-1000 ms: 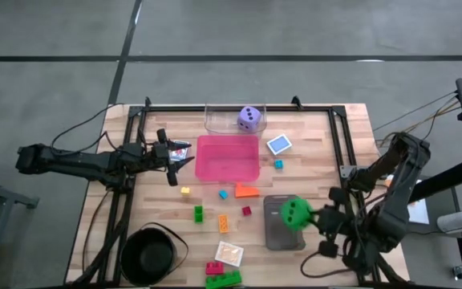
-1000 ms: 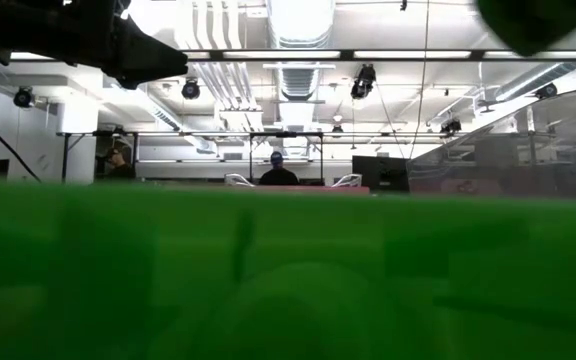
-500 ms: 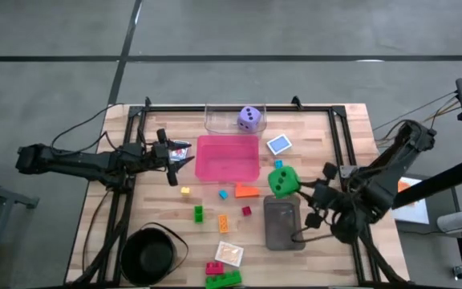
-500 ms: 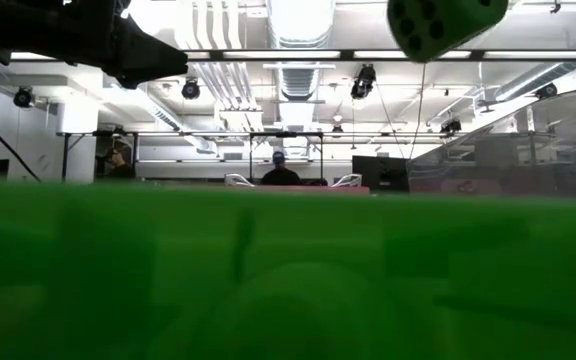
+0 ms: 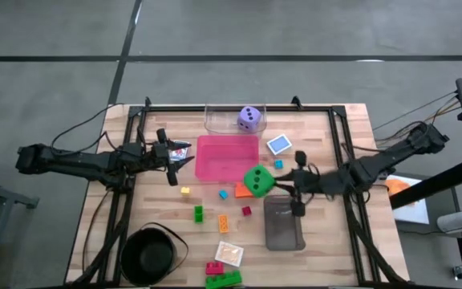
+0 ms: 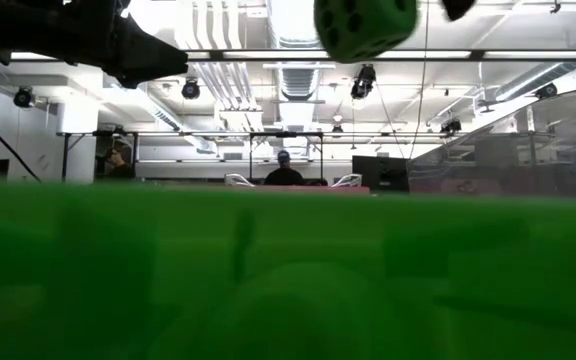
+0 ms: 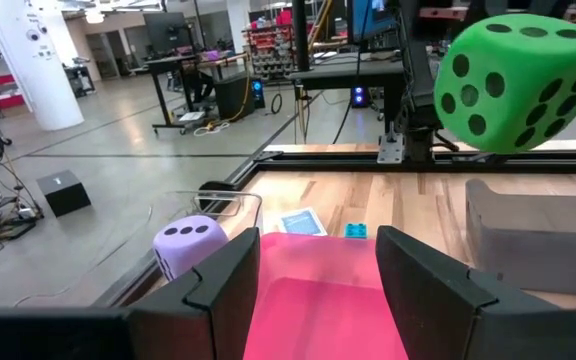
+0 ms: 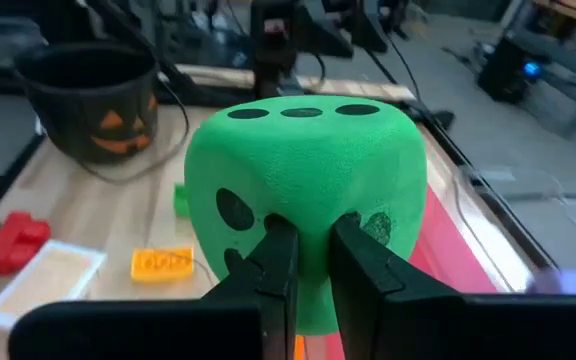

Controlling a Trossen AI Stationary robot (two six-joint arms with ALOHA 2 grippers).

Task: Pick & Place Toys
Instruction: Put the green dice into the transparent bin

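Right claw [image 5: 277, 183]: pinched shut on green die [image 5: 258, 181], held aloft. Pink tray [image 5: 224, 160] just beyond. Left claw [image 5: 175, 160]: half open, empty.

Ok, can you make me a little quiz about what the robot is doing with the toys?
1. True or false: the right gripper is pinching the green die.
2. Where does the purple die sit? A) clear tray B) black bowl C) pink tray
3. Fill in: the left gripper waits, open, beside the ___ tray.

Key: 1 true. 2 A, the clear tray. 3 pink; the pink tray holds no toy.
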